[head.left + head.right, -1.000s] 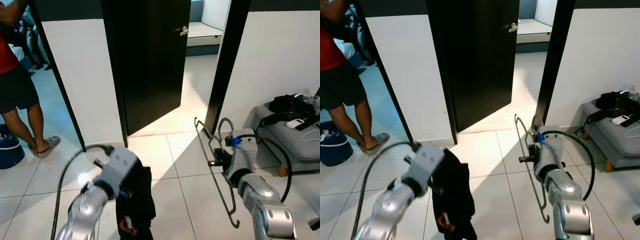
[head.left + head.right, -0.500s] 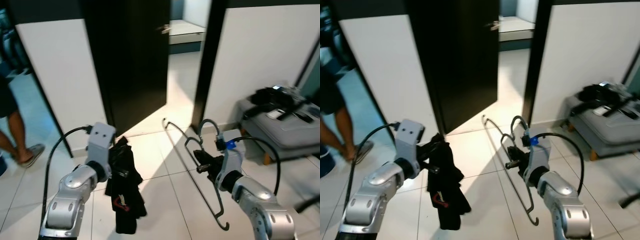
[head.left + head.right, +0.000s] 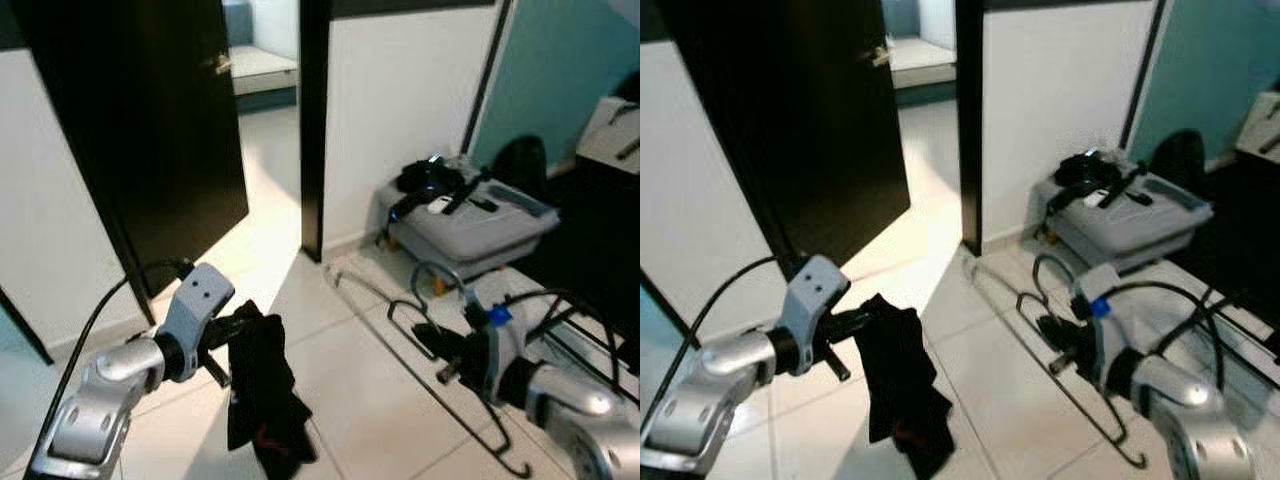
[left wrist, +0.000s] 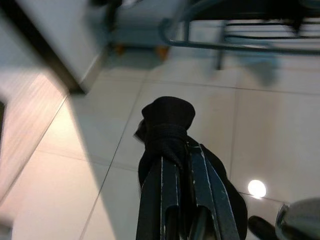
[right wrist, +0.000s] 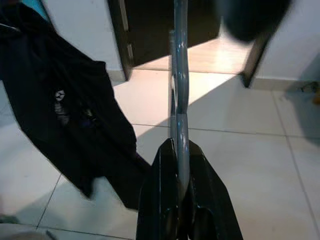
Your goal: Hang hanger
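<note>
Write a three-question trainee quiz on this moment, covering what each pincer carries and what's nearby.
1. True or false: the left pincer is shut on the black garment.
2. What does the right pincer hold? A) cable B) grey metal hanger C) shoe
3. Fill in: the bags lie on a grey ____ beside the doorway.

Key: 1 true; 2 B; 3 bench.

No words or numbers can be read; the black garment bears a small pale emblem (too blurred).
</note>
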Motion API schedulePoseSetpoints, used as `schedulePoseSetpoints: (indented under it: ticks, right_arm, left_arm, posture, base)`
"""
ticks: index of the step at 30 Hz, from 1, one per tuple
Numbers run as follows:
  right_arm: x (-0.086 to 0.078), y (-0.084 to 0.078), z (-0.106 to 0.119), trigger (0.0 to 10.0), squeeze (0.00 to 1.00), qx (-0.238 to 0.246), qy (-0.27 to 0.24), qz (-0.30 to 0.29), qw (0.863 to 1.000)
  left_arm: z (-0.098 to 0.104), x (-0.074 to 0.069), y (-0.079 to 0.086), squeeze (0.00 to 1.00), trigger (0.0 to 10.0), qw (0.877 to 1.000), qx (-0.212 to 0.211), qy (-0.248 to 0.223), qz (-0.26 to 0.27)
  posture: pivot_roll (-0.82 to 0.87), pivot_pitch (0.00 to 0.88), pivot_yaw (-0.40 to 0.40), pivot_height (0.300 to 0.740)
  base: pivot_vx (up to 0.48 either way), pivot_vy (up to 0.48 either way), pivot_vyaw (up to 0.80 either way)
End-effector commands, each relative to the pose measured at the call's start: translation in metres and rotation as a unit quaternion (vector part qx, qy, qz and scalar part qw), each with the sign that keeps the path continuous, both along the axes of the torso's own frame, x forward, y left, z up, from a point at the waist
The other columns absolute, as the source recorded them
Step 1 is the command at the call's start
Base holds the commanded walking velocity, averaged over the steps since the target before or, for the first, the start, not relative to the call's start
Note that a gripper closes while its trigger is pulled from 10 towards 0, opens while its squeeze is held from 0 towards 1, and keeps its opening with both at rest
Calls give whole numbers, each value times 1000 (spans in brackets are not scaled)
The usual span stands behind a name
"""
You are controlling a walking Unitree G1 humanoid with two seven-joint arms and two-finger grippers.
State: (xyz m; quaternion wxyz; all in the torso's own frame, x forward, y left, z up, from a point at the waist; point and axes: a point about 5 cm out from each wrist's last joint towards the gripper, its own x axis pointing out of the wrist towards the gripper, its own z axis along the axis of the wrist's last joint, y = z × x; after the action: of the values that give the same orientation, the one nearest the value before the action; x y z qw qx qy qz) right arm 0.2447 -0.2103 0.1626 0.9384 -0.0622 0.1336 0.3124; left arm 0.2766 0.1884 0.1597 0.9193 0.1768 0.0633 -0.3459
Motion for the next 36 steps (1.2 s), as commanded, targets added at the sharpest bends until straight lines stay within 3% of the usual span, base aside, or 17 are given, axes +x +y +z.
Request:
schedulePoseSetpoints:
  ticks: [1, 2, 4, 8, 12, 17, 20, 22, 23, 25, 28, 32, 36]
  right_arm:
    - [-1, -3, 3, 10000, 0, 11, -7, 8, 1000]
    - [-2, -5, 5, 10000, 0, 10, -7, 10, 1000]
    - [-2, -11, 5, 10000, 0, 22, 4, 18, 1000]
    - [-7, -11, 3, 10000, 0, 41, 16, 25, 999]
    - [-16, -8, -7, 10000, 0, 30, 27, 27, 999]
    - [-23, -15, -17, 10000, 0, 42, 31, -11, 999]
    - [-25, -17, -23, 10000, 0, 42, 34, -19, 998]
    - [-26, -12, -38, 10000, 0, 49, 46, -21, 997]
    - [-26, -12, -38, 10000, 0, 49, 46, -21, 997]
    - [-23, 0, -47, 10000, 0, 58, 50, -4, 997]
    - [-21, 9, -52, 10000, 0, 55, 51, 3, 997]
    - [-24, 38, -62, 10000, 0, 79, 55, 23, 995]
    - [-25, 49, -65, 10000, 0, 108, 51, 15, 993]
  left_arm:
    - [3, 0, 9, 0, 10000, 1000, 3, -8, -3]
    - [3, -1, 13, 0, 10000, 1000, 6, -8, -2]
    - [-1, -1, 31, 0, 10000, 999, -26, 12, 24]
    - [-5, -6, 24, 0, 10000, 999, -47, 7, 27]
    - [-7, -12, 25, 0, 10000, 993, -85, -8, 80]
    - [-20, -26, 31, 0, 10000, 984, -122, 15, 129]
    - [-28, -30, 30, 0, 10000, 983, -123, 26, 134]
    - [-47, -38, 21, 0, 10000, 980, -123, 50, 148]
    - [-47, -38, 21, 0, 10000, 980, -123, 50, 148]
    - [-61, -39, 7, 0, 10000, 975, -119, 50, 180]
    - [-65, -37, 0, 0, 10000, 973, -112, 45, 197]
    - [-70, -38, -17, 0, 10000, 969, -109, 39, 220]
    - [-75, -40, -22, 0, 10000, 968, -103, 40, 226]
  posture:
    - [-97, 0, -25, 740]
    - [-94, 0, -30, 740]
    - [-91, 0, -36, 740]
    - [-92, 0, -38, 740]
    - [-99, 0, -35, 740]
    - [-93, 0, -31, 740]
    - [-89, 0, -26, 740]
    - [-81, 0, 1, 740]
    - [-81, 0, 1, 740]
    - [-79, 0, 9, 740]
    - [-63, 0, 7, 740]
    - [-52, 0, 10, 740]
    - [-66, 0, 28, 740]
  base:
    - [0, 0, -800]
    - [0, 0, -800]
    - [0, 0, -800]
    - [0, 0, -800]
    - [0, 0, -800]
    - [0, 0, -800]
    - [0, 0, -800]
    - [0, 0, -800]
    - [0, 0, -800]
    - [0, 0, -800]
    - [0, 0, -800]
    - [0, 0, -800]
    - [0, 0, -800]
